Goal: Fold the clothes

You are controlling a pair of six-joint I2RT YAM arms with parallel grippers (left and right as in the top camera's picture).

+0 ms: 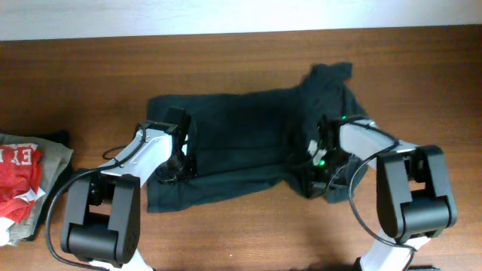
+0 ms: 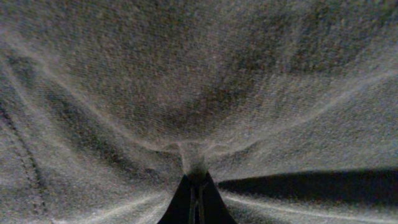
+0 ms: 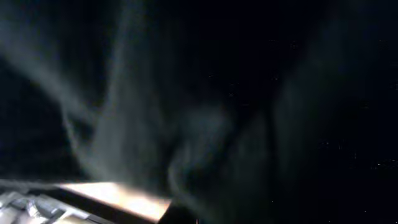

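The dark blackish-green T-shirt (image 1: 241, 143) lies spread across the middle of the wooden table, bunched at its right end; no lettering shows. My left gripper (image 1: 175, 167) is down on the shirt's left part. In the left wrist view the cloth (image 2: 199, 93) fills the frame, and its creases run into the closed jaws (image 2: 196, 199), which pinch a fold. My right gripper (image 1: 316, 169) is on the shirt's lower right edge. In the right wrist view dark, blurred cloth (image 3: 236, 106) gathers toward the jaws at the bottom; the fingers are barely visible.
A red garment with white letters (image 1: 19, 177) lies on a grey-beige garment (image 1: 47, 181) at the table's left edge. Bare wood (image 1: 248, 226) lies in front of the shirt. A strip of table (image 3: 112, 196) shows in the right wrist view.
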